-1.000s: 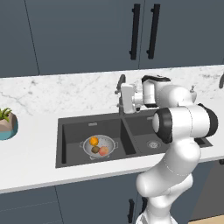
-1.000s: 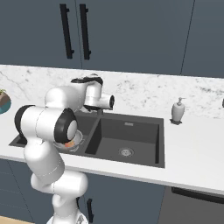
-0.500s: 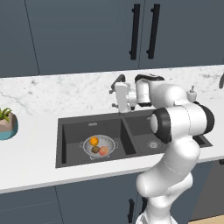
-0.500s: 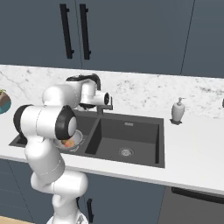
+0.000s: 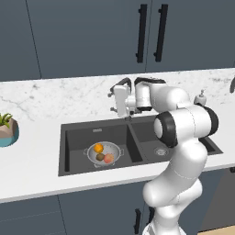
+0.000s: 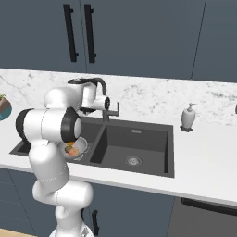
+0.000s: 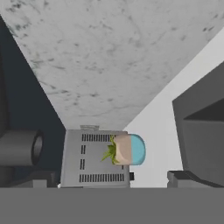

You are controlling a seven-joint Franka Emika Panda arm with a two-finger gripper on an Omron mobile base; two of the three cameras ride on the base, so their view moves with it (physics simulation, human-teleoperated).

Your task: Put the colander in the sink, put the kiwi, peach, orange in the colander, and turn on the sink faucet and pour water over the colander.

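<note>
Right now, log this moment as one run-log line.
stage: faucet step | colander: in left basin of sink, holding orange, kiwi, peach | gripper: open, beside sink faucet | water: none visible

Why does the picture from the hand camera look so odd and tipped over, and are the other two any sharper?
Hand view: rolled sideways, so the marble wall slants and the plant pot lies on its side; flat rendered light, no glare. Left base view: soft and slightly blurry, yet the colander in the sink reads clearly, with faint shading. Right base view: equally soft; the arm hides part of the colander.
</note>
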